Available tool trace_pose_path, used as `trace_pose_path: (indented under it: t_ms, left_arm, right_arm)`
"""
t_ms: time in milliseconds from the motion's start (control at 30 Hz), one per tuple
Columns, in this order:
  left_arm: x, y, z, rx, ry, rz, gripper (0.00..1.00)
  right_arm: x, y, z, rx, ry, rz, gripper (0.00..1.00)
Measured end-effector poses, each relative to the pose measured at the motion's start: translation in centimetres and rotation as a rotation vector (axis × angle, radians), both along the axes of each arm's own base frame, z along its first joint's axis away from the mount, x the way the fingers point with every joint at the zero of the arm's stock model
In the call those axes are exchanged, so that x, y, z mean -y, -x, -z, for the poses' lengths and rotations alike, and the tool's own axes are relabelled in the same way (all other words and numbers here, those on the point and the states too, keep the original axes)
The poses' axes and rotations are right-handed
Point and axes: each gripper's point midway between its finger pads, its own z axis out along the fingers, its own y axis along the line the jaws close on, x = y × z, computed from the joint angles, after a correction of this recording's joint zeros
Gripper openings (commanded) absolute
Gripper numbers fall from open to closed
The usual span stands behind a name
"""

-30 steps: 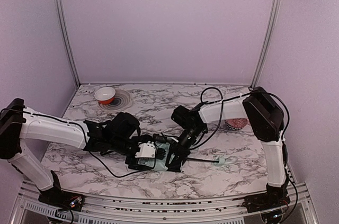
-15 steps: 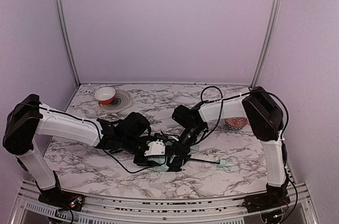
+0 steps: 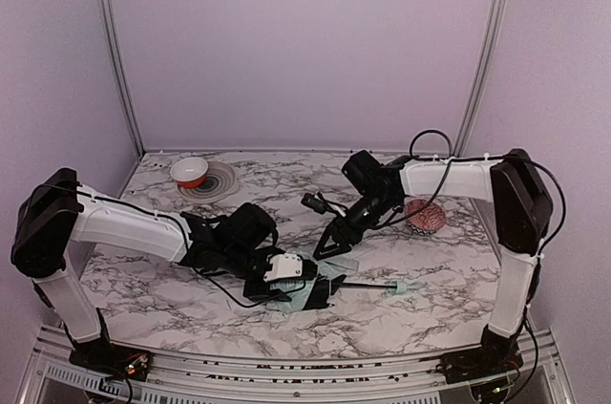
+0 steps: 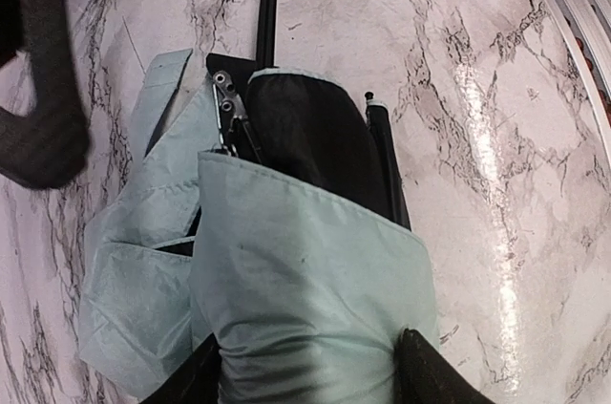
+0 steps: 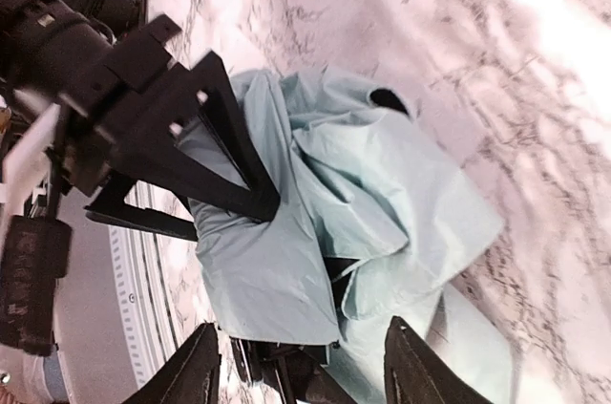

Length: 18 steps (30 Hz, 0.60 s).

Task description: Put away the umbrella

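The umbrella (image 3: 288,303) lies folded near the table's front, its pale mint canopy bunched and its black shaft (image 3: 363,285) running right to a small green handle (image 3: 398,287). My left gripper (image 3: 310,291) rests low on the canopy. In the left wrist view the mint fabric (image 4: 305,280) is pinched and creased between both fingers of the left gripper (image 4: 315,380). My right gripper (image 3: 330,249) hangs open just behind the umbrella. In the right wrist view the right gripper (image 5: 301,371) has nothing between its fingers, with the crumpled canopy (image 5: 315,213) below it.
A pink patterned lump (image 3: 425,216) sits at the right, under the right arm. At the back left, a red and white bowl (image 3: 189,171) stands on a round patterned mat (image 3: 221,182). Black cables loop off both arms.
My right gripper has let go of the canopy, opened, and drawn up and back to the right. My left gripper has narrowed onto the fabric and shifted slightly right.
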Motion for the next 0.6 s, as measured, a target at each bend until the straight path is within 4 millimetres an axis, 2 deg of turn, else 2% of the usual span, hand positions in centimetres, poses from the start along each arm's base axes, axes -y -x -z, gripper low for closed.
trace_pose_path:
  t_ms: [133, 367, 500, 600]
  left_arm:
    - [0.4, 0.4, 0.4, -0.090, -0.028, -0.032, 0.58]
    - [1.1, 1.0, 0.7, -0.312, -0.056, -0.105, 0.54]
    - [1.1, 0.5, 0.9, -0.410, -0.071, -0.142, 0.49]
    - [1.1, 0.2, 1.1, -0.513, -0.074, -0.167, 0.47]
  right_arm:
    - [1.6, -1.4, -3.2, 0.133, -0.041, 0.071, 0.56]
    - [4.6, -1.2, -8.9, 0.517, -0.152, 0.195, 0.57]
    - [5.4, -0.7, -10.1, 0.722, -0.169, 0.215, 0.57]
    - [4.0, 1.8, -9.8, 0.869, -0.145, 0.111, 0.59]
